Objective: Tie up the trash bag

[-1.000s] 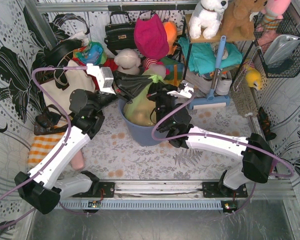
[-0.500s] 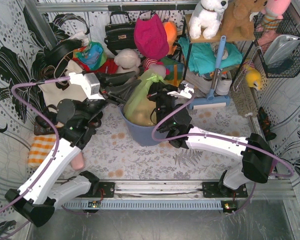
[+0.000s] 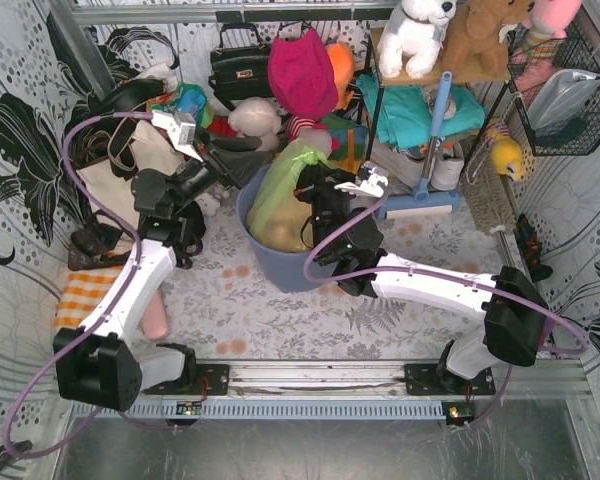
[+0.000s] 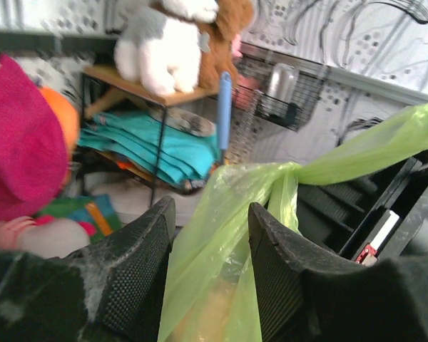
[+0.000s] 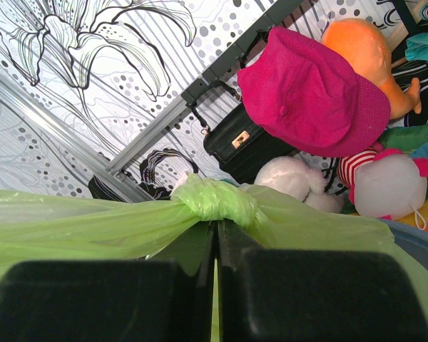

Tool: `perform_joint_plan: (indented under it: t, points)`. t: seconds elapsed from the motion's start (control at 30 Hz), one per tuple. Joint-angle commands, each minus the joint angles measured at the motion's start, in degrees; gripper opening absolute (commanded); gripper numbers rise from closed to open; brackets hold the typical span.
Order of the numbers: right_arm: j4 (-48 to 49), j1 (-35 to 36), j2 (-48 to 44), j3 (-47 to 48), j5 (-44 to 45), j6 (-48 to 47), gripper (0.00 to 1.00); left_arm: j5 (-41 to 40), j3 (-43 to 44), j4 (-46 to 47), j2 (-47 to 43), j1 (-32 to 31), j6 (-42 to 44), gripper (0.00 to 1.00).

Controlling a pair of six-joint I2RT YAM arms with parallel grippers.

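The trash bag (image 3: 280,190) sits in the bin (image 3: 280,268) at centre frame. The right claw (image 5: 216,231) pinches the plastic just under the knot (image 5: 215,199). The left claw (image 4: 210,214) stands wide, holding nothing.

Left hand (image 4: 210,214): trash bag (image 4: 221,206) straight ahead, right hand (image 5: 215,246) gripping it just past, bin (image 3: 280,270) underneath, plush toys (image 3: 255,118) beyond. Free tabletop (image 3: 270,315) on the near side of both hands.
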Motion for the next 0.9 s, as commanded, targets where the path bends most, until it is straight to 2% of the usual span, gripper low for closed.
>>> perform_joint_plan:
  t: [0.0, 0.17, 0.37, 0.6, 0.67, 0.87]
  points:
    - [0.9, 0.3, -1.3, -0.1, 0.3, 0.6, 0.00, 10.6, 1.5, 14.0, 3.1, 0.5, -10.3, 0.56]
    - [0.0, 0.3, -1.6, 0.0, 0.1, 0.9, 0.00, 14.9, 5.3, 19.7, 10.1, 0.6, -14.0, 0.59]
    - [-1.2, 0.2, -1.6, 0.4, 0.0, 1.4, 0.00, 15.6, 9.3, 24.8, 16.8, 0.9, -17.5, 0.61]
    - [-1.6, 0.3, -1.0, 1.1, -0.1, 1.5, 0.00, 17.3, 8.3, 35.6, 20.8, 0.7, -26.1, 0.54]
    - [-1.8, 0.3, -0.8, 1.4, -0.3, 1.6, 0.00, 16.9, 7.3, 36.2, 20.7, 0.9, -26.4, 0.54]
    - [-2.7, 0.3, -1.1, 1.7, -0.6, 1.7, 0.00, 16.0, 6.9, 34.9, 21.1, 0.7, -25.1, 0.45]
